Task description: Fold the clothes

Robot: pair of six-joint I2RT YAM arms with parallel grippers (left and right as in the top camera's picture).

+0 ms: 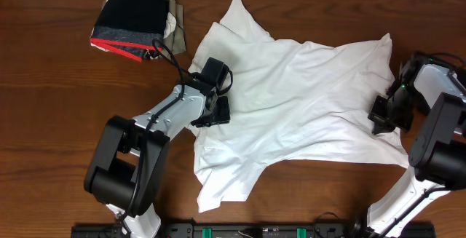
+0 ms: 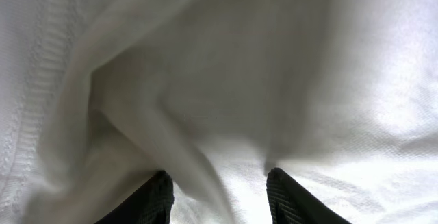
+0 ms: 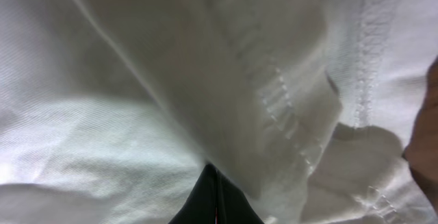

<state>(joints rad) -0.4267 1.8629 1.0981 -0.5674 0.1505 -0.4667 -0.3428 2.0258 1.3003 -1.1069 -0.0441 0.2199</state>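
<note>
The white shirt [image 1: 306,100] lies spread and wrinkled across the middle and right of the wooden table [image 1: 51,114]. My left gripper [image 1: 211,114] rests on the shirt's left edge. In the left wrist view its fingers [image 2: 220,186] are open, with a raised ridge of the shirt [image 2: 239,66] between them. My right gripper [image 1: 381,119] is at the shirt's right edge. In the right wrist view its fingers [image 3: 215,179] are pressed together, and a hemmed fold of the shirt [image 3: 102,128] rises from their tips. The black garment [image 1: 135,9] lies bunched at the far left.
The black garment has a grey band with red edging, and a beige-and-white cloth [image 1: 175,30] lies by its right side. A black cable [image 1: 171,60] runs along the left arm to its gripper. A black rail [image 1: 255,231] lines the front edge.
</note>
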